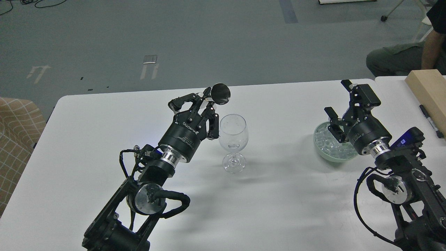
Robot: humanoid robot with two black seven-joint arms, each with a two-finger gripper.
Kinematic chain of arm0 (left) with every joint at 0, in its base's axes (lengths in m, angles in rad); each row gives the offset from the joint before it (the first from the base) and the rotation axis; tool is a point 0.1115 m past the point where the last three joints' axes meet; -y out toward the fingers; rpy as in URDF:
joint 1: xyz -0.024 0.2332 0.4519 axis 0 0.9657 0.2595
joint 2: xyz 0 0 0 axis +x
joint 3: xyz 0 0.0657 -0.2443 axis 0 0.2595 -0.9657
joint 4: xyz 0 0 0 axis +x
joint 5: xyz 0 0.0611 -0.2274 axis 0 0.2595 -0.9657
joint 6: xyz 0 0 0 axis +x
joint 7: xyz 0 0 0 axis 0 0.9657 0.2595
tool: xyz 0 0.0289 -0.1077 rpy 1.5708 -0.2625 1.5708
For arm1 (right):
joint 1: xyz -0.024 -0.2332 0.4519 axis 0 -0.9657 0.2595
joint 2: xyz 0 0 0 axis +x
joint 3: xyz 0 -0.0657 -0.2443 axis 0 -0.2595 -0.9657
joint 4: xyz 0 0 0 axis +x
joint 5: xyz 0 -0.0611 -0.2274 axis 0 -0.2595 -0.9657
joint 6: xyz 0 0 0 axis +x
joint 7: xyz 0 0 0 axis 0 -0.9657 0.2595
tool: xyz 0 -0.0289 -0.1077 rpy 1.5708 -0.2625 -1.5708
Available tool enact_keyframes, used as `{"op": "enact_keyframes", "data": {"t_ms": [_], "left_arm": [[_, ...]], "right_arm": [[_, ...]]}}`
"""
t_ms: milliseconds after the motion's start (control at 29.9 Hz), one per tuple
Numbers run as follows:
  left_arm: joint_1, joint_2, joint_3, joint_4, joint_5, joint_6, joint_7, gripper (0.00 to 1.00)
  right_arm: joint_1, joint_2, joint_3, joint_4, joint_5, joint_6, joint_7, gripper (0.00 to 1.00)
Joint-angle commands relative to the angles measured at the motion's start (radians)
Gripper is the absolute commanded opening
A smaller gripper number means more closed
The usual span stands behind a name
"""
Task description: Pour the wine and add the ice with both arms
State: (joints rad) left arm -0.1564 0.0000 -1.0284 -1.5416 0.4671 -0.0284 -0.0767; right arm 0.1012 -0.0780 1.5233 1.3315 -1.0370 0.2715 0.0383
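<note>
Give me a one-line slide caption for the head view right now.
Left gripper holds a dark round object beside the wine glass; open right gripper over ice.

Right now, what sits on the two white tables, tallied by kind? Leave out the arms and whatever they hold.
Wine glass: 1
Pale green bowl heaped with ice: 1
Black marker: 1
Wooden block: 1
Total: 4

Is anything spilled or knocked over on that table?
Nothing stands out. The wine glass stands upright and looks empty, the ice sits inside its pale green bowl, and the white table shows no spill.
</note>
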Motion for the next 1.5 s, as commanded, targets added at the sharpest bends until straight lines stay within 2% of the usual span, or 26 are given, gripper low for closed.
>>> {"op": "enact_keyframes", "data": {"t_ms": [0,234,501,869,1136,1404,1470], "left_arm": [[-0.003,0.0,0.002,-0.003,0.016,-0.002,0.0,0.1],[0.0,0.0,0.002,-0.005,0.079,-0.042,-0.009,0.1],[-0.002,0.0,0.005,0.002,0.102,-0.044,-0.011,0.1],[-0.014,0.0,0.004,0.043,0.131,-0.048,-0.04,0.1],[-0.017,0.0,0.004,0.043,0.134,-0.05,-0.046,0.1],[-0.018,0.0,0.004,0.032,0.156,-0.064,-0.046,0.1],[-0.02,0.0,0.004,0.032,0.189,-0.083,-0.06,0.1]], "right_arm": [[0.002,0.0,0.0,0.0,-0.002,0.0,0.0,1.0],[0.006,0.0,0.0,0.0,0.0,0.0,0.0,1.0],[0.006,0.0,0.0,0.0,0.0,0.0,0.0,1.0],[0.005,-0.002,0.0,-0.002,0.0,0.0,0.0,1.0],[0.006,-0.005,0.0,-0.002,0.0,0.0,0.0,1.0],[0.008,-0.005,0.002,-0.008,0.0,0.0,0.0,1.0],[0.006,-0.008,0.002,-0.006,0.0,0.0,0.0,1.0]]}}
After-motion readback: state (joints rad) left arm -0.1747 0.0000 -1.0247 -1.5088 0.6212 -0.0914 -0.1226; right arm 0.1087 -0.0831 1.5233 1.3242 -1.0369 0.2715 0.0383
